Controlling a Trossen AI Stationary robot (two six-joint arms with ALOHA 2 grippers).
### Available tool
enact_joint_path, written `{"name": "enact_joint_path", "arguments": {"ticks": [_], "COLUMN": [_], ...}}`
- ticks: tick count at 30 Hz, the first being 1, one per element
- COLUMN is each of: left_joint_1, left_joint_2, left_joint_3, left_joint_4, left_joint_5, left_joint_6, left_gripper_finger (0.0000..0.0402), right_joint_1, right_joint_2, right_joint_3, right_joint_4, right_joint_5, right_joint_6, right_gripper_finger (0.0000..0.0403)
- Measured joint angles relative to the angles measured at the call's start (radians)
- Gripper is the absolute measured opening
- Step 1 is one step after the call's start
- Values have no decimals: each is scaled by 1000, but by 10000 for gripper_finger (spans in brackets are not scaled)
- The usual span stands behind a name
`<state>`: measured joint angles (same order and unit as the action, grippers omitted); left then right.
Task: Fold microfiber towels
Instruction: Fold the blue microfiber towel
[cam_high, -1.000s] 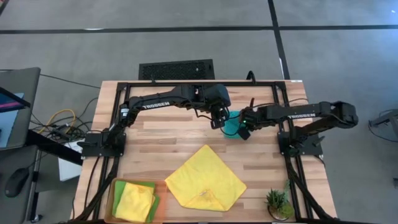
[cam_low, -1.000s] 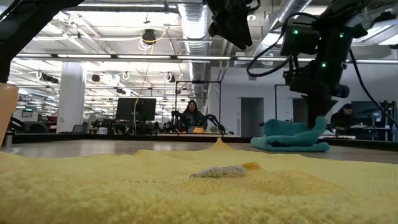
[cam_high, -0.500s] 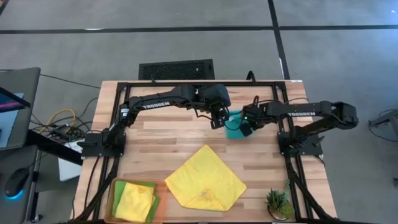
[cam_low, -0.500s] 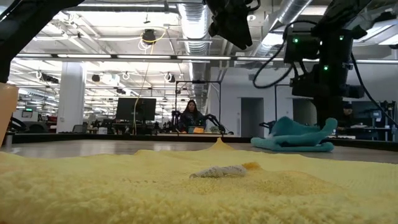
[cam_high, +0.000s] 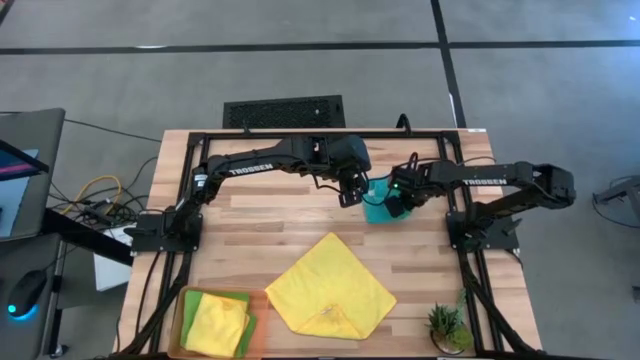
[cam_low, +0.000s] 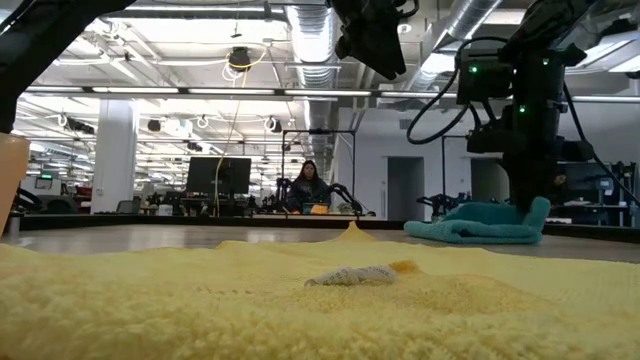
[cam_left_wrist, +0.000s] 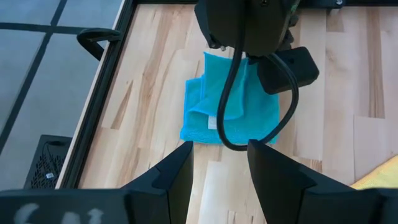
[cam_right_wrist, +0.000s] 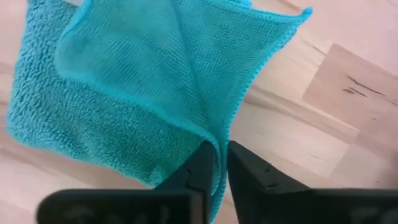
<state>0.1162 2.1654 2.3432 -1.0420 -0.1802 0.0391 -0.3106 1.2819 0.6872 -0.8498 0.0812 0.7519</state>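
Step in hand: the teal towel (cam_high: 377, 200) is being folded; it lies bunched in layers near the far edge of the surface (cam_high: 250, 225), right of its middle.
Right pincer (cam_right_wrist: 216, 163): low over the teal towel's near-right part. Its two fingers stand a narrow slit apart with a corner of the cloth between them; I judge the grip is slackening, but whether the cloth is free yet cannot be told.
Left pincer (cam_left_wrist: 219, 163): hovers above the surface just left of the teal towel, fingers spread, holding nothing.
Flat yellow towel (cam_high: 331, 287): spread open like a diamond toward the near edge, around the middle, not yet folded.
Orange tray (cam_high: 180, 318): at the near-left corner; a folded yellow towel (cam_high: 216, 323) sits on a lime green towel (cam_high: 242, 299) inside it.
Small potted plant (cam_high: 446, 326): at the near-right corner.
Next move, as a judgement: the right pincer needs to let the corner drop and lift straight away so the fold is not dragged open. The bundle looks uneven, so it may want squaring up before going to the tray.
Writing: "TROSSEN" in white letters on each arm's forearm in the overhead view; no other text is readable.
Background: a person sits at a distant desk across the room.
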Motion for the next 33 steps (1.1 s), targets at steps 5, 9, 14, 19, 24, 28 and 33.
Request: {"name": "enact_joint_path", "arguments": {"ticks": [5, 9, 14, 19, 24, 28, 33], "left_joint_1": [0, 0, 0, 0, 0, 0, 0], "left_joint_2": [0, 0, 0, 0, 0, 0, 0], "left_joint_3": [0, 0, 0, 0, 0, 0, 0], "left_joint_4": [0, 0, -1, -23, -33, -33, -39], "left_joint_5": [0, 0, 0, 0, 0, 0, 0], "left_joint_6": [-1, -2, -3, -2, -2, -1, 0], "left_gripper_finger": [146, 146, 146, 146, 146, 146, 146], "right_joint_1": [-11, -28, -52, -54, -85, -113, -90], "right_joint_2": [0, 0, 0, 0, 0, 0, 0], "right_joint_3": [0, 0, 0, 0, 0, 0, 0], "right_joint_4": [-4, -3, -2, -9, -67, -110, -110], "right_joint_5": [57, 89, 134, 134, 145, 118, 80], "right_joint_6": [1, 20, 159, 141, 172, 190, 141], "right_gripper_finger": [117, 163, 198, 205, 191, 175, 163]}}
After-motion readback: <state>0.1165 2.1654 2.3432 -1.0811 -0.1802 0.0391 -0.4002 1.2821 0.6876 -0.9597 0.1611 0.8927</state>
